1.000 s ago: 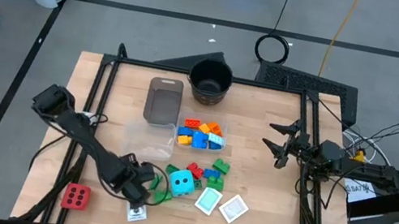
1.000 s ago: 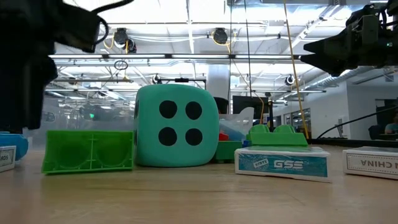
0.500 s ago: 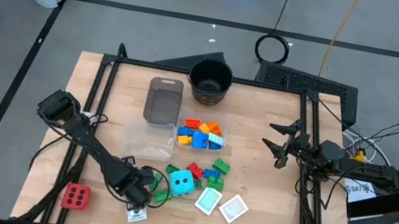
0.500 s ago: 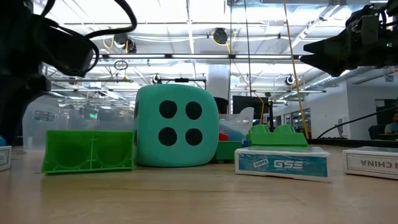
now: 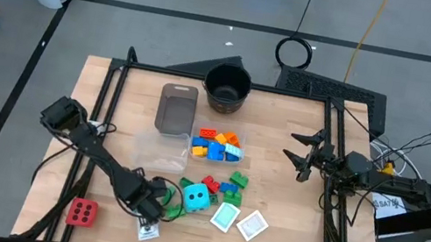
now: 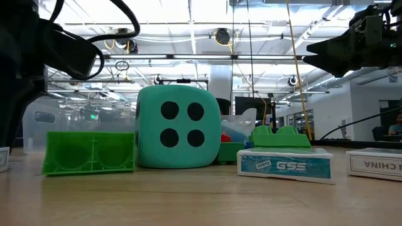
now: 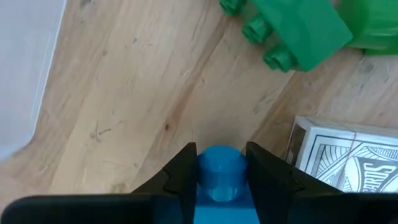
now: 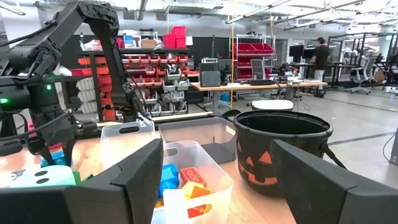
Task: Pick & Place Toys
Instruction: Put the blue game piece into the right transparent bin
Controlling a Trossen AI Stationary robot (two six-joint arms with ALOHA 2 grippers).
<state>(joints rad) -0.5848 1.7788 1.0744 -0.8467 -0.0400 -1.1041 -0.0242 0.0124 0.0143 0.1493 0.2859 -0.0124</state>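
Wooden table point(image 5: 289, 107), framed by dark rails, held everything listed. Left arm reached low across the near-left part; left gripper point(image 7: 221, 165) was clamped on a small blue block point(image 7: 219, 180), just above the wood, with a white-bordered card point(image 7: 348, 152) just beside it and a green block point(image 7: 298, 31) a little farther on. Right arm waited at the right edge, well apart from the toys; right gripper point(image 5: 303, 153) stood with its fingers spread wide and nothing between them. Black round pot point(image 5: 227, 87) sat at the far edge. Grey tub point(image 5: 177, 108) lay beside it, a clear tub point(image 5: 162, 149) nearer, another clear tub point(image 8: 186, 180) holding blue, red and orange blocks point(image 5: 217, 145). Cyan dotted cube point(image 6: 178, 127) stood near the middle front, four dots facing the low camera, a green block point(image 6: 89, 152) touching its side. Red dotted cube point(image 5: 81, 212) sat at the near-left corner. Loose red and green blocks point(image 5: 225, 184) lay just beyond the cyan cube. Two cards point(image 5: 238, 221) lay flat side by side to its right.
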